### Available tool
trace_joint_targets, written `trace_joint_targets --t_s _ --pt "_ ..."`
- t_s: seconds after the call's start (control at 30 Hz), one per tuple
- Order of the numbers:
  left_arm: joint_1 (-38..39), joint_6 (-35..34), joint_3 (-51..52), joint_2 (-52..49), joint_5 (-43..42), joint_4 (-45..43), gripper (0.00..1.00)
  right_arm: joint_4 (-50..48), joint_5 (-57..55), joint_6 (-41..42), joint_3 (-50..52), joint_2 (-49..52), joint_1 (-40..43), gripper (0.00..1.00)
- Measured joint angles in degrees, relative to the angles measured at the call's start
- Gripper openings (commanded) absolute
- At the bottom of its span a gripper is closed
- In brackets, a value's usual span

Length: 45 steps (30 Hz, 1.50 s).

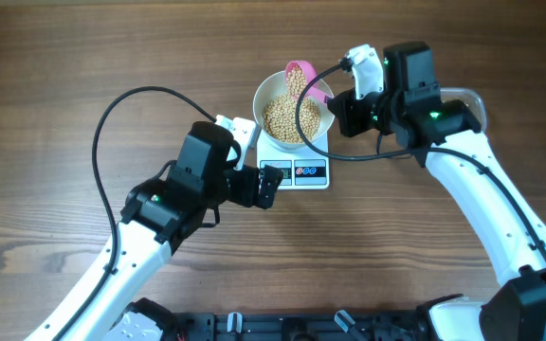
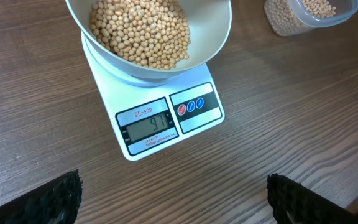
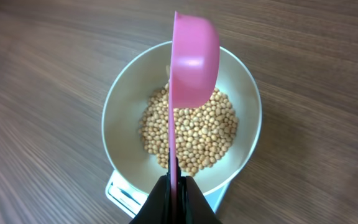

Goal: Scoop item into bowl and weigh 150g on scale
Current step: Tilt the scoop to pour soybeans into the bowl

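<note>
Pale-tan round beans [image 3: 191,134] in white round bowl [image 3: 120,106] on white square scale [image 2: 160,118]; right claw [image 3: 176,186] clamps tipped pink plastic scoop [image 3: 194,59] above; left claw [image 1: 271,186] wide open, empty. Hasty pouring could overshoot the weight.

Robotics laboratory bench. A white-and-black left arm [image 1: 150,213] and right arm [image 1: 486,185], trailing loose black cables [image 1: 150,90], are working over a wood-grain tabletop [image 1: 45,57]. A black mounting rail [image 1: 282,327] is running along its near edge, and a kitchen scale [image 1: 301,172] is standing between the arms.
</note>
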<state>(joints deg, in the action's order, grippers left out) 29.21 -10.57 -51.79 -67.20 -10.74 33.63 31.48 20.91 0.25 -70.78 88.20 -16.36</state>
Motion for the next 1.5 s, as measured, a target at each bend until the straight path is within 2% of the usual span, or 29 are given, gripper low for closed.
trace_joint_targets --t_s 0.3,0.7,1.03,1.5 --pt "0.00 0.00 0.00 0.02 0.00 0.00 1.00 0.83 -7.58 -5.60 0.00 -0.04 -2.99 0.04" --pt "0.00 0.00 0.00 0.00 0.00 0.00 1.00 0.85 -14.97 -8.61 0.00 -0.92 -6.10 0.05" --pt "0.00 0.00 0.00 0.00 0.00 0.00 1.00 2.60 -16.79 -11.06 0.00 -5.44 -6.10 0.04" --pt "0.00 0.00 0.00 0.00 0.00 0.00 1.00 4.09 -16.94 -11.82 0.00 -5.73 -6.12 0.04"
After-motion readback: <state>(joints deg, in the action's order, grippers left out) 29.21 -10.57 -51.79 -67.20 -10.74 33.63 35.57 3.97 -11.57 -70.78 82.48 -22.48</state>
